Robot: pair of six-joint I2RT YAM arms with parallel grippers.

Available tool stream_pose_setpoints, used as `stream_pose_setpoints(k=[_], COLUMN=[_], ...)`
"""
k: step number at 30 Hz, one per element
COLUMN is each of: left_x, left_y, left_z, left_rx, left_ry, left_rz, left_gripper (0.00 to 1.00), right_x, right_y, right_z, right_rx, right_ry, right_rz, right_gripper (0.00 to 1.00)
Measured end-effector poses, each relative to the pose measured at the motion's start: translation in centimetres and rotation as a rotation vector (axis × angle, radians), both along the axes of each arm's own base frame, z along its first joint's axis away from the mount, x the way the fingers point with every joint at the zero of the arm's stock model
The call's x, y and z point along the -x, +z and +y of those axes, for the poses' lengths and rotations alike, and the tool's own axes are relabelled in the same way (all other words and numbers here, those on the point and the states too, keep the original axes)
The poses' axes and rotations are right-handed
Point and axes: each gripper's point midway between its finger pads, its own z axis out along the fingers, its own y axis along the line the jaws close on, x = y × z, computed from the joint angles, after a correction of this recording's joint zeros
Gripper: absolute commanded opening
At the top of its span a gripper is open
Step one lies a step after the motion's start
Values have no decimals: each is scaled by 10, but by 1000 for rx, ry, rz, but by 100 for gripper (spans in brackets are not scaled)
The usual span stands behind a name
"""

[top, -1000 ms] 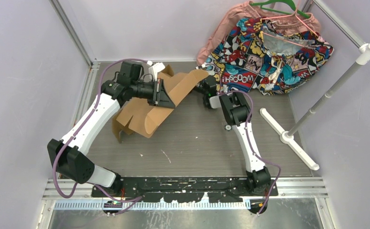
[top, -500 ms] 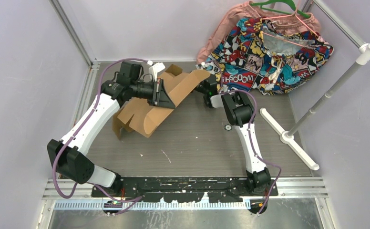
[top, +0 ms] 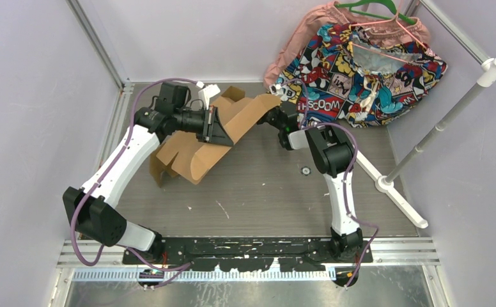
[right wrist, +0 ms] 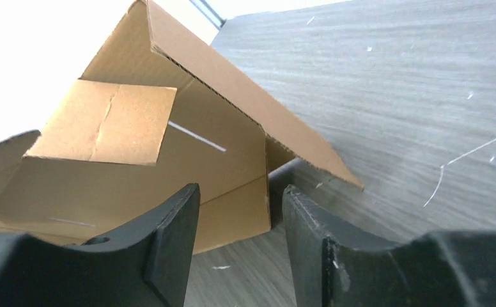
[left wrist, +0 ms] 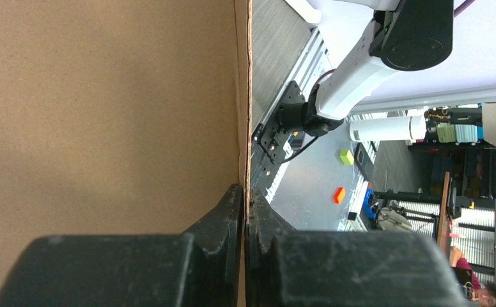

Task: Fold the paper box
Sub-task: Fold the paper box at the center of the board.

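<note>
The paper box [top: 197, 150] is a brown corrugated cardboard sheet, partly folded, resting at the back left of the table with one long flap raised toward the right. My left gripper [top: 223, 131] is shut on the edge of a cardboard panel; in the left wrist view the panel [left wrist: 105, 96] fills the left half and its edge is pinched between the jaws [left wrist: 245, 204]. My right gripper [top: 272, 118] is open, low beside the raised flap's right end. In the right wrist view the box [right wrist: 169, 160] lies just ahead of the open fingers [right wrist: 239, 211], not touching them.
A colourful comic-print cloth [top: 360, 70] and pink fabric on a hanger lie at the back right. A white pole stand [top: 386, 182] lies on the right side of the table. A small round part [top: 305, 171] lies on the table near the right arm.
My right arm has swung its elbow to the right and its gripper has moved slightly up toward the raised flap's end. The left gripper and the box have hardly moved.
</note>
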Motion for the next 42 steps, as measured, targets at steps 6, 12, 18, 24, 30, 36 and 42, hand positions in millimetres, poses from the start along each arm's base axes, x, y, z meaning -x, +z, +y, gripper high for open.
stream_pose_setpoints(k=[6,12,18,24,30,36,42], left_x=[1,2,4,5,6,5,3], left_y=[1,2,2,2,3,3,4], left_z=[0,0,1,1,1,2,3], left_rx=[2,4,5,9,14,14,16], left_ry=[-8,-17,-22,-28,-30,-30,-23], left_rz=[-3,-7,0,5,8,5,1], left_gripper=[7,7,7,7,7,7,7], right_x=[-14,-25,-37,-47,-53,-51,-45], right_y=[3,8,7,8,6,7,4], right_z=[-7,-15,-14,-10,-7,-4,1], right_rx=[60,80,74,66,62,55,50], right_ry=[-78,-148,-168,-168,-168,-147,-132], right_rz=[-97,-158,-182,-198,-202,-200,-199], right_gripper=[59,60,57,54,37,22,20])
